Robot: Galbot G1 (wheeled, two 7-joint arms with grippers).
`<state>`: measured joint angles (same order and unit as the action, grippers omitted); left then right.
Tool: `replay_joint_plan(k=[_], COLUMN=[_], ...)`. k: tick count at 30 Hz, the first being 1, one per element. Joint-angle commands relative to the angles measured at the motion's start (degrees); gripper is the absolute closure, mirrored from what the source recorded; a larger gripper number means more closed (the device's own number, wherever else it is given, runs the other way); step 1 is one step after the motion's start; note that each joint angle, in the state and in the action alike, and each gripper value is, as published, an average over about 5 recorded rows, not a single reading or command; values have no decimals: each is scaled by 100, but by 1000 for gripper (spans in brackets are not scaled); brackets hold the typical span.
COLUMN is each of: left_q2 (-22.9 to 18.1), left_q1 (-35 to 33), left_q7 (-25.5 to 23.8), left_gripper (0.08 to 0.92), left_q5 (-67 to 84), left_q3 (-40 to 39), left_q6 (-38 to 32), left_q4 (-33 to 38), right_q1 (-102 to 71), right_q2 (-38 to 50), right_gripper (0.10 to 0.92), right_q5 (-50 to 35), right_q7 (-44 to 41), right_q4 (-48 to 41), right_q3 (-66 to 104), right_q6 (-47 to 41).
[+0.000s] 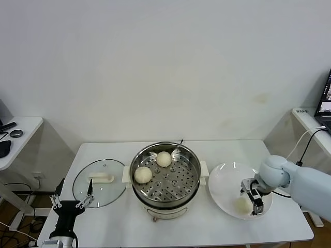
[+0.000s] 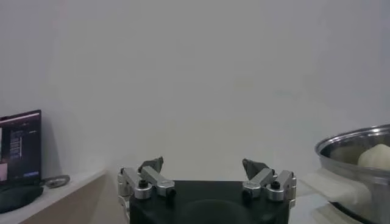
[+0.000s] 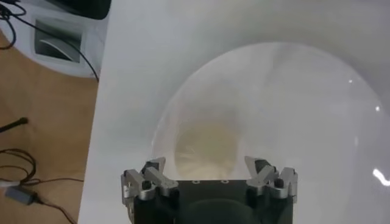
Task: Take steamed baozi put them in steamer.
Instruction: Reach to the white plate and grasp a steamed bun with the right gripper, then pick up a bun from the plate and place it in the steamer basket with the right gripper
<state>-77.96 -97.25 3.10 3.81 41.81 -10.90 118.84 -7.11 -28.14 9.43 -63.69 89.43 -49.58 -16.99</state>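
The steamer (image 1: 193, 184) stands mid-table with two steamed baozi (image 1: 164, 158) (image 1: 143, 175) on its perforated tray. A third baozi (image 1: 241, 205) lies on the white plate (image 1: 225, 181) to the right. My right gripper (image 1: 251, 205) is down over that bun. In the right wrist view the gripper (image 3: 206, 165) is open, its fingers to either side of the baozi (image 3: 205, 146) with gaps showing. My left gripper (image 1: 71, 199) is parked at the table's front left corner, open and empty (image 2: 207, 165). The steamer's rim (image 2: 350, 143) and a baozi (image 2: 376, 156) show in its view.
A round glass lid (image 1: 99, 182) with a white handle lies left of the steamer. A laptop (image 1: 326, 98) sits on a side desk at the far right, another side table (image 1: 15, 132) at the far left. The table's front edge runs close below the plate.
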Motion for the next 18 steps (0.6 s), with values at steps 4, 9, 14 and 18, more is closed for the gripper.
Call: replay_joint_plan(k=[4,9,14,18], left_q2=[-3,-12,-7,17], left_q1=[-7,-13,-6,32], left_q7=[1,1,-1,-4], left_gripper=[177,177,177,177], left_q5=[-12,-12,-5,12], left_q3=[0,2,-7,-24], left_q6=[2,2,1,7], left_q4=[24,56,70,86], right_q1=[-297,129,1147,2237], right_q2=[-55,29,134,24], right_gripper=[404,531,589,592], right_q5=[6,-155,-541,-1012], right_q7=[36,-128,-536,-930], right_q4=[-142,-113,-136,-314], right_q3=[350,229,109,107], right_q6=[-15,35,156,318])
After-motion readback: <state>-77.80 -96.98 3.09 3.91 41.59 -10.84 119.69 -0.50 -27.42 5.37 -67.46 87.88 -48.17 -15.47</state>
